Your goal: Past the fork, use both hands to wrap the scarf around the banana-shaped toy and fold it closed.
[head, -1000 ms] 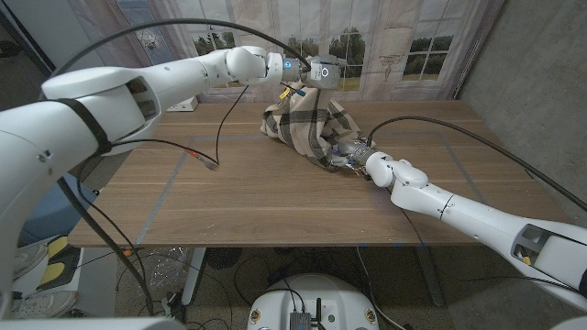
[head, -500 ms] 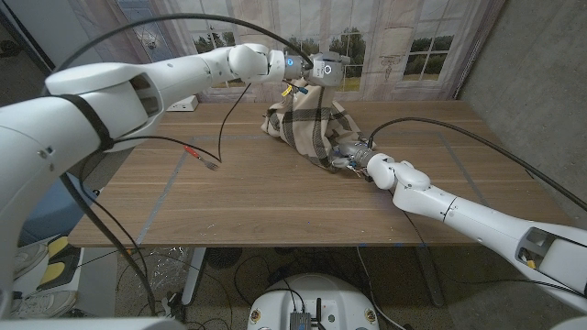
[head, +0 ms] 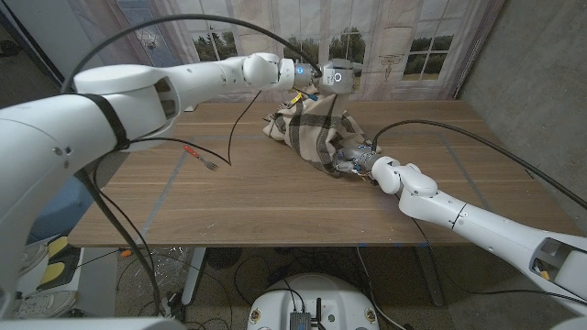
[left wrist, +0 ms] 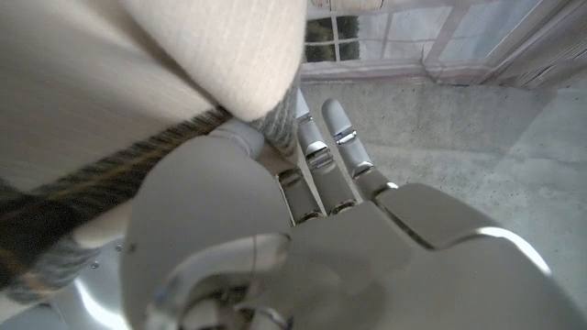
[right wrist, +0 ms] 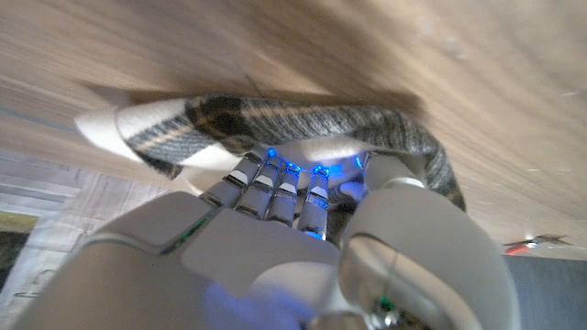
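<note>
Since one second ago: left arm swung further across the table [head: 275, 197], left hand [head: 332, 75] carried from above the far left of the scarf [head: 312, 128] to above its far side; right hand [head: 348, 158] drawn slightly nearer along the scarf's near-right edge; scarf bundle pulled a little flatter and wider.

Table: wooden, bearing the scarf at its far middle. Scarf: beige plaid, heaped into a loose mound, not yet a tidy closed fold. Left hand: at the far top of the scarf, fingers [left wrist: 312, 147] closed on a raised fold of the cloth [left wrist: 183, 82], as seen in the left wrist view. Right hand: at the near-right hem of the scarf, fingers [right wrist: 275, 188] tucked under the plaid edge [right wrist: 303, 124]; clamped on the hem, as far as the right wrist view shows. Banana-shaped toy: not in sight; likely hidden under cloth. Fork [head: 204, 159]: red-handled, well to the left of the scarf and nearer the robot.

Progress, as judged: toy not in sight, scarf still a loose heap held by both hands; still to do, laying the held edges over and pressing the bundle closed.
</note>
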`<move>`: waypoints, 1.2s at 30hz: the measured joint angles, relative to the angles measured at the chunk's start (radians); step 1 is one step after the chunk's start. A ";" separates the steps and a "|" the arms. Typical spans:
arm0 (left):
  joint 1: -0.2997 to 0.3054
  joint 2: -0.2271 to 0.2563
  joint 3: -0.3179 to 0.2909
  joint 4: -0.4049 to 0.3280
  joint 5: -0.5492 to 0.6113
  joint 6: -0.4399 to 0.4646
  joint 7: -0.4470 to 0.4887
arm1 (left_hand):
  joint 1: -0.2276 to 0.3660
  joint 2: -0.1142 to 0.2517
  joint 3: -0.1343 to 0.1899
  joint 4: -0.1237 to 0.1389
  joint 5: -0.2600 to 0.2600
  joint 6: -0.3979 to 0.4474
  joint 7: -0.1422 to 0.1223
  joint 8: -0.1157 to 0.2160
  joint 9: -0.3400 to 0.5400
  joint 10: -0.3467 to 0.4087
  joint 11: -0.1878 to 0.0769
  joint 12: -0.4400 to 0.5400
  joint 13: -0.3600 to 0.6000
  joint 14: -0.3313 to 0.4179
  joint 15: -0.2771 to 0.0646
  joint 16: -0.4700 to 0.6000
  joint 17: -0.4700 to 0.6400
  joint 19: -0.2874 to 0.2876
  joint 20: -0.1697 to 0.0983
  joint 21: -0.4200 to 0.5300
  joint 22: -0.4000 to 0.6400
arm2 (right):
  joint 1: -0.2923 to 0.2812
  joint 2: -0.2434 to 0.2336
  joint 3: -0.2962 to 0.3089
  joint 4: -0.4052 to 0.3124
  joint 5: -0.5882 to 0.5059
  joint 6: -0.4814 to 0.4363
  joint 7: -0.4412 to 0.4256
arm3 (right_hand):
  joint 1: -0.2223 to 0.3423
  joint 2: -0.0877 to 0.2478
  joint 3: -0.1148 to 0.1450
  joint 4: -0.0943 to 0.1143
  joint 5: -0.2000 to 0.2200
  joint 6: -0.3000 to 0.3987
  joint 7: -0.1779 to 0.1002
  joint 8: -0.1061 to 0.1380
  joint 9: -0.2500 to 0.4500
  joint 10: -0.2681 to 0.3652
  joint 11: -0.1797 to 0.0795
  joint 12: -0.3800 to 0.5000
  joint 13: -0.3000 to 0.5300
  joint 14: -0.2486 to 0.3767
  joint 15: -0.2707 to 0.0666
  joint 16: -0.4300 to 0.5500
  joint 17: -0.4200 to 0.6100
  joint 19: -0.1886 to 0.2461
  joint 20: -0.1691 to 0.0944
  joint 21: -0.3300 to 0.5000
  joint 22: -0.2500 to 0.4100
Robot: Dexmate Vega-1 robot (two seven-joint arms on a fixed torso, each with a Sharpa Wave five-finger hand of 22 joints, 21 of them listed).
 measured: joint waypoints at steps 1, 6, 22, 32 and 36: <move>0.003 -0.029 0.013 0.032 0.000 0.000 0.000 | -0.029 -0.005 0.001 0.007 -0.019 -0.031 -0.007 -0.023 -0.009 -0.021 0.000 -0.008 -0.010 -0.017 0.005 -0.019 -0.025 0.001 -0.001 -0.012 0.000 | 0.000 0.000 0.000 0.000 -0.001 0.000 0.002 | 0.000 0.000 0.000 0.000 0.000 0.002 -0.002 0.000 0.000 0.000 0.000 0.000 0.001 0.000 0.000 0.000 0.000 0.000 0.000 0.000 0.000; 0.017 -0.133 0.041 0.152 0.001 0.023 0.120 | -0.154 -0.025 0.004 0.025 -0.074 -0.188 -0.039 -0.130 -0.038 -0.152 -0.004 -0.022 -0.060 -0.143 0.033 -0.050 -0.121 0.016 -0.016 -0.075 0.000 | -0.022 -0.007 0.012 -0.050 -0.016 -0.007 0.015 | 0.000 0.000 0.000 0.000 0.000 0.015 0.007 0.001 0.005 0.001 0.000 0.006 0.005 0.006 0.006 0.007 0.000 0.010 0.009 0.000 0.009; 0.078 -0.216 0.036 0.236 -0.007 0.152 0.284 | -0.345 0.009 -0.027 0.092 -0.078 -0.324 -0.033 -0.154 -0.054 -0.269 0.008 -0.022 -0.126 -0.271 0.051 -0.045 -0.200 -0.014 -0.011 -0.154 0.003 | -0.055 -0.023 0.053 -0.135 -0.050 -0.025 -0.018 | 0.000 0.000 0.000 0.000 0.000 0.018 0.003 0.007 0.003 0.001 0.000 0.008 -0.001 0.005 0.005 0.003 -0.009 0.104 0.104 -0.007 0.007; 0.118 -0.127 0.008 0.096 -0.051 0.243 0.294 | -0.351 0.015 -0.015 0.088 -0.073 -0.324 -0.033 -0.154 -0.054 -0.274 0.014 -0.017 -0.130 -0.277 0.055 -0.045 -0.208 -0.014 -0.011 -0.161 0.003 | -0.090 -0.042 0.095 -0.209 -0.092 -0.078 -0.070 | 0.000 0.000 0.000 0.000 0.000 0.018 0.003 0.007 0.002 0.001 0.000 0.008 -0.001 0.009 0.002 0.003 -0.014 0.107 0.107 -0.005 0.008; 0.132 -0.078 -0.003 0.018 -0.066 0.285 0.263 | -0.350 0.014 -0.015 0.087 -0.073 -0.324 -0.033 -0.154 -0.054 -0.274 0.014 -0.017 -0.130 -0.277 0.055 -0.045 -0.208 -0.014 -0.011 -0.161 0.000 | -0.108 -0.050 0.115 -0.246 -0.116 -0.109 -0.088 | 0.000 0.000 0.000 0.000 0.000 0.020 0.006 0.007 0.002 0.006 -0.005 0.008 -0.001 0.009 0.002 0.003 -0.014 0.107 0.107 -0.005 0.008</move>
